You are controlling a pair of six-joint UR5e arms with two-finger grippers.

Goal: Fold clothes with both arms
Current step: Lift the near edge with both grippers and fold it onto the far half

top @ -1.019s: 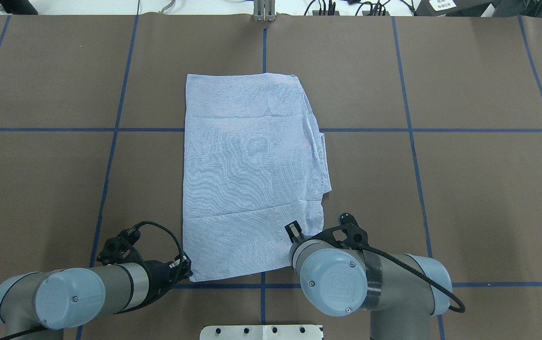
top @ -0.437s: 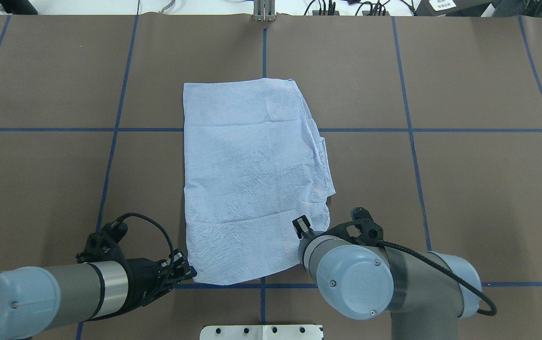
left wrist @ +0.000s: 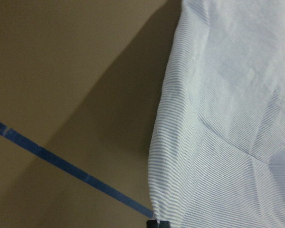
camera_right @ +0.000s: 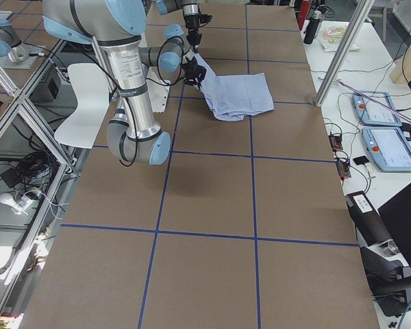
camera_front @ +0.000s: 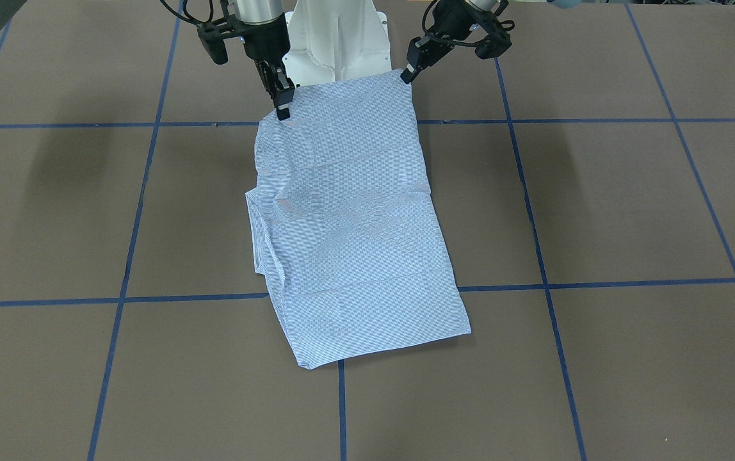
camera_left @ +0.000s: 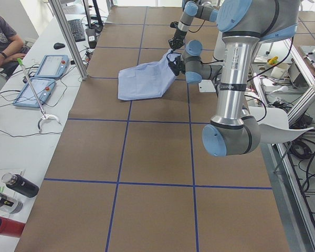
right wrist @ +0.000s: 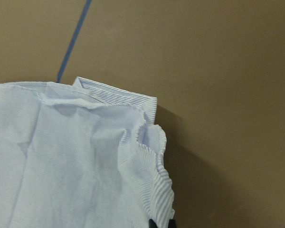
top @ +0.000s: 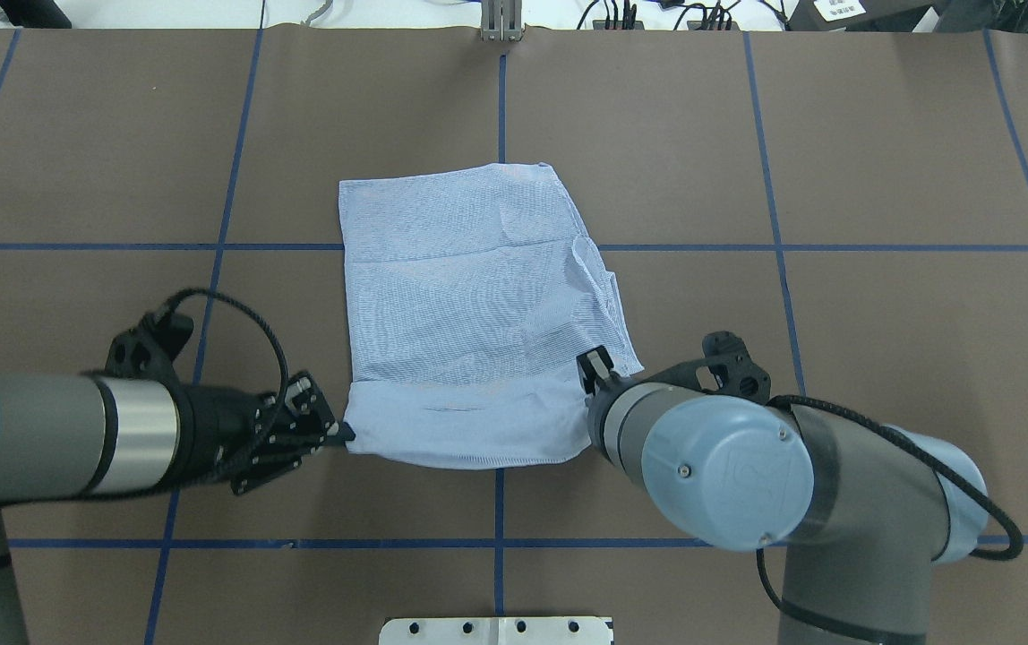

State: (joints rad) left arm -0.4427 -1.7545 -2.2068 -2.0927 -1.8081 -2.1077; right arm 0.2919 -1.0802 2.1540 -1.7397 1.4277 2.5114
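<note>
The left fingers (top: 339, 434) are pressed together on the near-left corner of the shirt (top: 478, 296), and the right fingers (top: 597, 365) on its near-right corner; cloth is pinched by each pair, and in both wrist views it is seen hanging away from the fingertips.

Directions are given as on the overhead view, with 12 o'clock away from the robot. The table (top: 836, 358) is unaltered. The left arm (top: 75, 439) and right arm (top: 729, 466) have been lifted and drawn a little forward within the last second, and the left forearm enters from 9 o'clock. The shirt, folded to a tall rectangle at the table's middle, has been shortened: its near hem, laid flat beside the near tape line (top: 657, 542) a second ago, has been raised and carried toward 12 o'clock, and a rounded roll of cloth now hangs between the two pairs of fingers, well apart from that line. The far edge has been drawn a little toward 6 o'clock. The ruffled layers along the 3 o'clock edge remain uneven.

The bottom-to-top fold is therefore judged to be begun but not laid; the lifted hem must yet be carried over to the far edge, and level travel will be needed if the 3 o'clock layers are not to be skewed further.
</note>
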